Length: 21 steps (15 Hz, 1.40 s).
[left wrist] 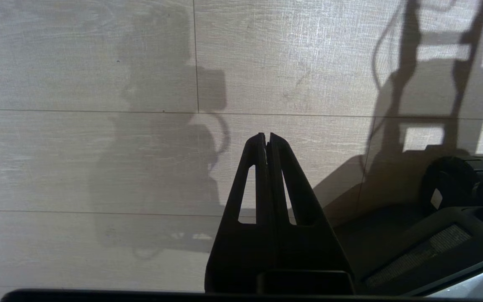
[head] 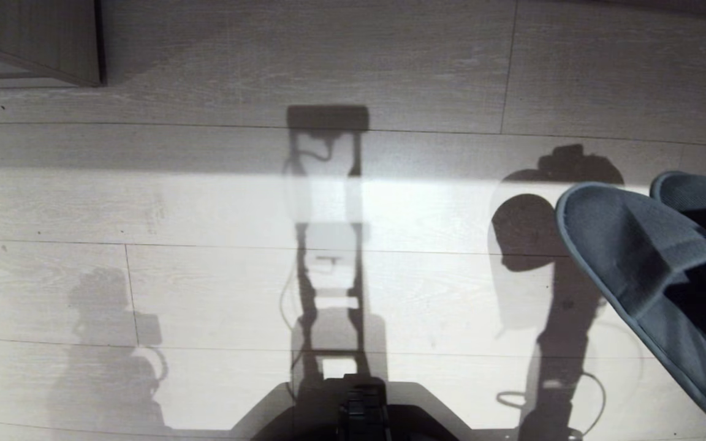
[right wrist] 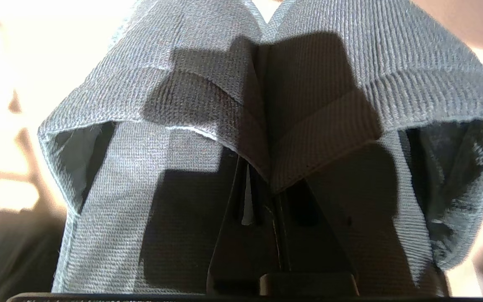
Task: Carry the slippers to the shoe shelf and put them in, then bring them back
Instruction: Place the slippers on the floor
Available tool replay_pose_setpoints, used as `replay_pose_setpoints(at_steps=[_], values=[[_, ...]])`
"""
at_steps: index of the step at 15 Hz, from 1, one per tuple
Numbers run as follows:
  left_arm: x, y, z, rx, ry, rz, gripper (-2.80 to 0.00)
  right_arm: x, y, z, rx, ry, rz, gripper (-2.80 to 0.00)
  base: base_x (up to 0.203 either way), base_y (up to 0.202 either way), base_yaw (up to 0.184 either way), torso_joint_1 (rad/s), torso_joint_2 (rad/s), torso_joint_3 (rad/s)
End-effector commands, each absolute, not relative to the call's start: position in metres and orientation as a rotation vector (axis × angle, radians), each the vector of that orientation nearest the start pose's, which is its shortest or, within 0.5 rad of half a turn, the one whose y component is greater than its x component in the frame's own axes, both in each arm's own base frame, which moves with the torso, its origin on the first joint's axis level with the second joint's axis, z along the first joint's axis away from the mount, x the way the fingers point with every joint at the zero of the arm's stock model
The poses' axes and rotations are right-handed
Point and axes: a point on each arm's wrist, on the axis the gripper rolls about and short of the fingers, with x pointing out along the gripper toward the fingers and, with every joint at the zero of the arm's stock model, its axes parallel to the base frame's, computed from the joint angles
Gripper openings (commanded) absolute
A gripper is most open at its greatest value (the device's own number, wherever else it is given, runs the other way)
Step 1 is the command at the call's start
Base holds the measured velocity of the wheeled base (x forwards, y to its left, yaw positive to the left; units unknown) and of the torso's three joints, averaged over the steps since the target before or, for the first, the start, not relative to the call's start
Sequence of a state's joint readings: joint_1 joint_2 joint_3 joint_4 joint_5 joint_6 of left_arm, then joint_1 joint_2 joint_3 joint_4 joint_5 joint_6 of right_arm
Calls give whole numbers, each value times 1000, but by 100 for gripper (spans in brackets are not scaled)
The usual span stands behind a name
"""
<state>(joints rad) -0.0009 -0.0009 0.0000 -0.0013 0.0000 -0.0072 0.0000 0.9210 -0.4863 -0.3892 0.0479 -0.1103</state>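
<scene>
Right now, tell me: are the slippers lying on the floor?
No. The slippers hang above the floor, pinched in the right gripper.
</scene>
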Motion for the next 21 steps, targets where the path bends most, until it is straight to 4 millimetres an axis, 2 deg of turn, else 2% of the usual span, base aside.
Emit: replay_pose_setpoints(at_steps=[1,3,4,5,7,9,12,15,18,19,21], values=[[-23,0,76,-8,-2,-1,-280,208,1,218,-113,96,57,-280,0,0,0,0,0,0],[-23,0,76,-8,-2,0,-280,263,2,234,-121,-81,47,-280,0,0,0,0,0,0],[-23,0,76,-8,-2,0,-280,283,2,252,-125,-211,40,-280,0,0,0,0,0,0],[-23,0,76,-8,-2,-1,-280,297,2,264,-125,-295,35,-280,0,0,0,0,0,0],[-23,0,76,-8,-2,0,-280,320,2,273,-96,-412,35,-280,0,0,0,0,0,0],[-23,0,76,-8,-2,0,-280,333,0,272,-75,-501,31,-280,0,0,0,0,0,0],[-23,0,76,-8,-2,0,-280,348,-1,257,-71,-578,22,-280,0,0,0,0,0,0],[-23,0,76,-8,-3,0,-280,349,-2,236,-66,-533,8,-280,0,0,0,0,0,0],[-23,0,76,-8,-2,0,-280,344,-2,229,-65,-499,4,-280,0,0,0,0,0,0],[-23,0,76,-8,-2,0,-280,345,-2,226,-63,-490,1,0,0,0,0,0,0,0],[-23,0,76,-8,-2,-2,-280,348,-3,222,-62,-481,0,0,0,0,0,0,0,0]])
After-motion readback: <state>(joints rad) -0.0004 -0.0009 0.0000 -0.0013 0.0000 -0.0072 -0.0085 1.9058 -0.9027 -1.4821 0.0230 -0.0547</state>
